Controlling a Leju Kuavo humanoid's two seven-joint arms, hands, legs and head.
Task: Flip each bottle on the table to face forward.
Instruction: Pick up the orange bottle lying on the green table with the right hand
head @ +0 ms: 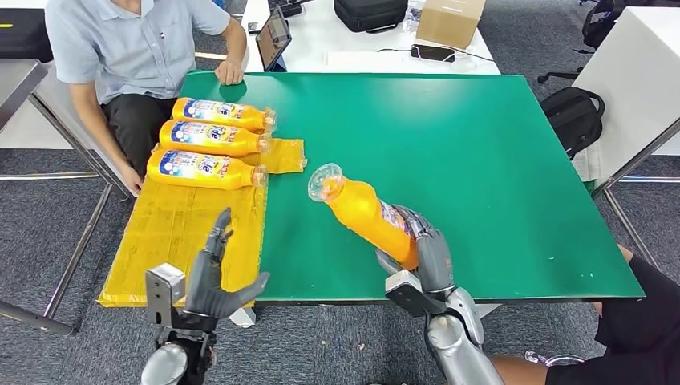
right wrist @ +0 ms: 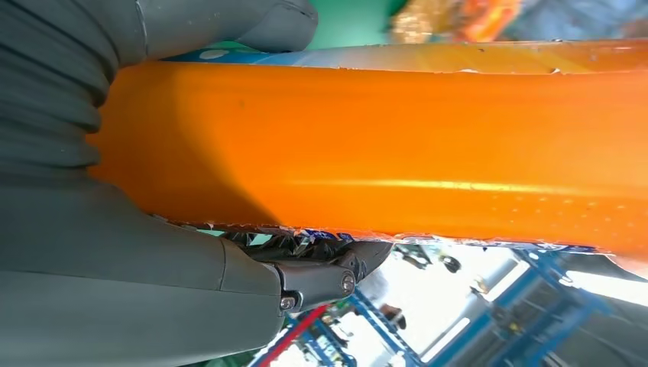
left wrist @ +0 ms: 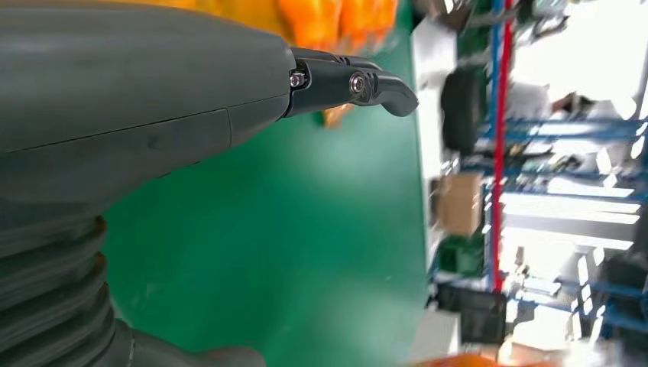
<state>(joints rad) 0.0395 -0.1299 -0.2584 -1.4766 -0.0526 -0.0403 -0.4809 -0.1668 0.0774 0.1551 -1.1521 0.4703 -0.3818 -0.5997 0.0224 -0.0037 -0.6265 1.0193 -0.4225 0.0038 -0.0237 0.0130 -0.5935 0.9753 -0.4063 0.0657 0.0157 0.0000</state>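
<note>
From the head view I see my right hand (head: 425, 250) wrapped around the base end of an orange bottle (head: 365, 212), lifted off the green table (head: 481, 160) near its front edge, cap end tilted up and away toward the table's middle. My left hand (head: 212, 277) hangs at the front left corner over the yellow mat (head: 176, 233), fingers spread, holding nothing. Three more bottles (head: 210, 139) lie side by side on the mat near the left edge, labels up, caps pointing toward the table's middle. A person (head: 136, 48) sits at the far left corner.

In the left wrist view, my fingers (left wrist: 367, 86) are stretched over the green surface.

In the right wrist view, the bottle (right wrist: 428, 145) sits clamped between thumb (right wrist: 252, 23) and fingers (right wrist: 321, 275).
</note>
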